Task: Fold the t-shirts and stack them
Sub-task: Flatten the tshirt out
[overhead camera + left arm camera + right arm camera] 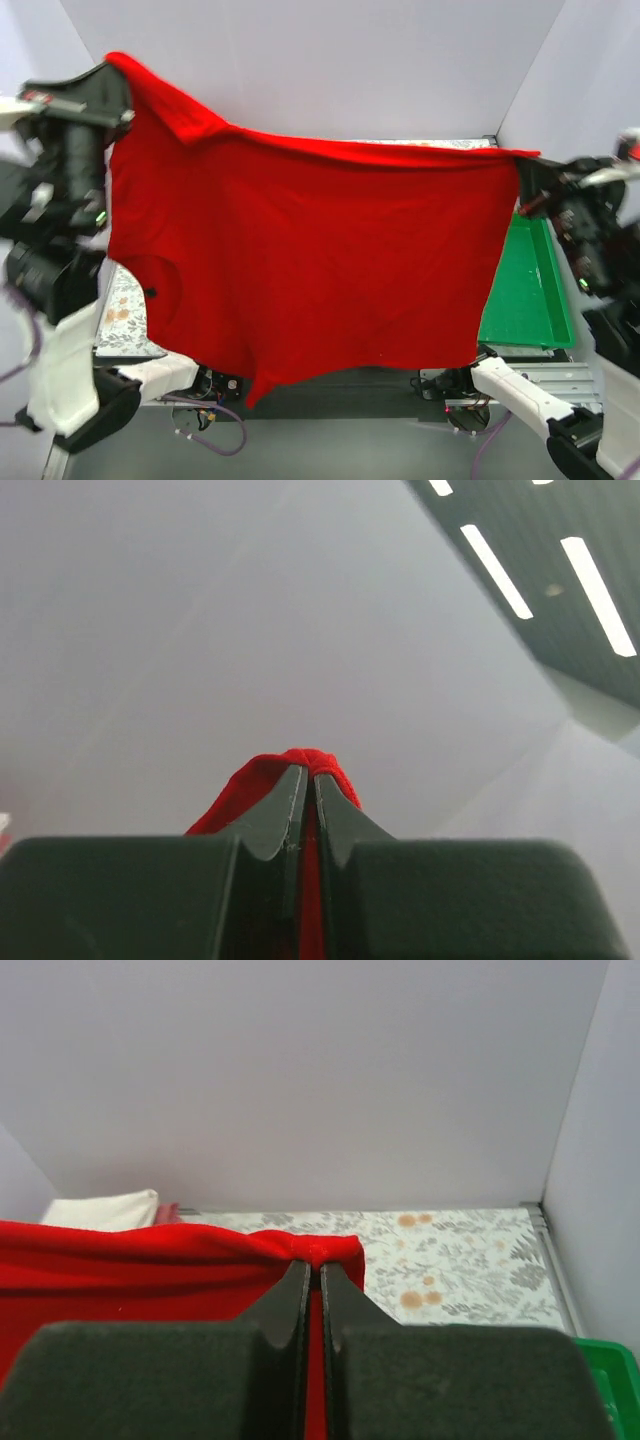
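Your left fingers and right fingers each pinch only a thin edge of the red shirt, stretched in the air above the surface. Pull wider and a corner may slip free; lower unevenly and it lands creased.

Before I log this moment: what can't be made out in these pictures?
- Top view: the held-up red t-shirt hides most of the table and part of the green tray.
- Left wrist view: the left gripper, shut on the shirt, faces wall and ceiling; no table shows.
- Right wrist view: the shirt pinched in the right gripper cuts off a white cloth at the back; whether it is folded is unclear.
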